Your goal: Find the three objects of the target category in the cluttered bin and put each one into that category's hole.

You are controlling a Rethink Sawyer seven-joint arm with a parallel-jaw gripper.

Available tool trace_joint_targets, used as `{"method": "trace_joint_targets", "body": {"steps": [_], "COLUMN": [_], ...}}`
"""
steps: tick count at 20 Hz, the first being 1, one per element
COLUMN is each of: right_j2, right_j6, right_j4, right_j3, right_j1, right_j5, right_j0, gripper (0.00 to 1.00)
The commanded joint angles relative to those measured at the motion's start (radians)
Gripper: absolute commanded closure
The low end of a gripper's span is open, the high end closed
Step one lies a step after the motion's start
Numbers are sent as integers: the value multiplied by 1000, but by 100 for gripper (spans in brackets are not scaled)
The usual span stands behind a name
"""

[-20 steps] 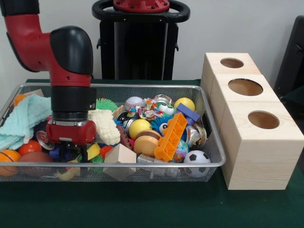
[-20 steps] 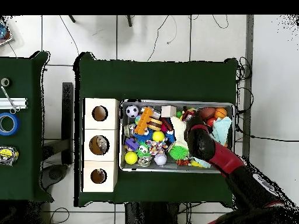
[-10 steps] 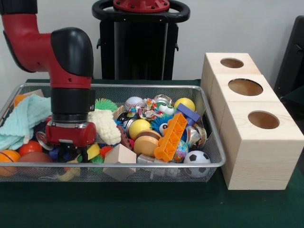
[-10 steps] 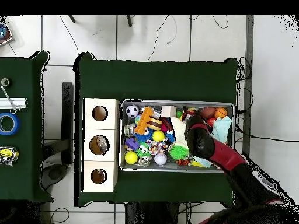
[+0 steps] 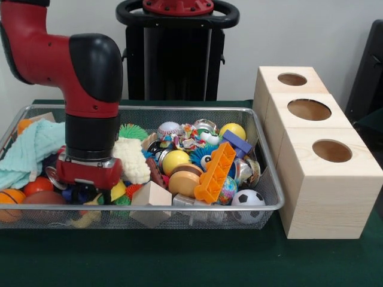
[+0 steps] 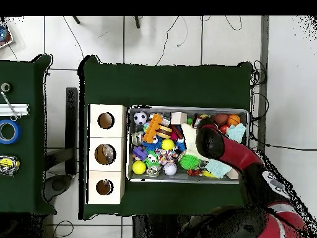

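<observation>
A wire mesh bin (image 5: pixel 257 128) holds a heap of toys: a yellow ball (image 5: pixel 175 160), a soccer ball (image 5: pixel 247 198), a baseball (image 5: pixel 169 128), an orange plastic block (image 5: pixel 214 172), a wooden block (image 5: pixel 151 194). My gripper (image 5: pixel 90 194) is sunk low into the toys at the bin's front left, beside a white fluffy cloth (image 5: pixel 133 158). Its tips are buried among small toys. From above, the arm (image 6: pixel 213 142) covers the bin's right half (image 6: pixel 186 110). Three wooden boxes (image 5: pixel 311 173) with round holes (image 5: pixel 332 150) stand right of the bin.
A teal cloth (image 5: pixel 30 149) and a small basketball (image 5: pixel 9 197) lie at the bin's left end. In the overhead view the box row (image 6: pixel 105 153) sits left of the bin, and a second green table (image 6: pixel 18 133) carries tape rolls and tools.
The gripper has turned slightly but stayed in the same place among the toys. Nothing has visibly been lifted.
</observation>
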Motion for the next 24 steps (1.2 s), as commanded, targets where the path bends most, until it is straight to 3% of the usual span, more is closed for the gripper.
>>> {"method": "trace_joint_targets", "body": {"steps": [1, 8, 15, 24], "right_j2": [-128, -215, -225, -267], "right_j6": [84, 176, 186, 197], "right_j4": [48, 79, 107, 141], "right_j3": [-123, -98, -74, -19], "right_j1": [247, 221, 237, 213], "right_j5": [288, 313, 235, 222], "right_j0": [54, 93, 65, 80], "gripper": [0, 0, 0, 0]}}
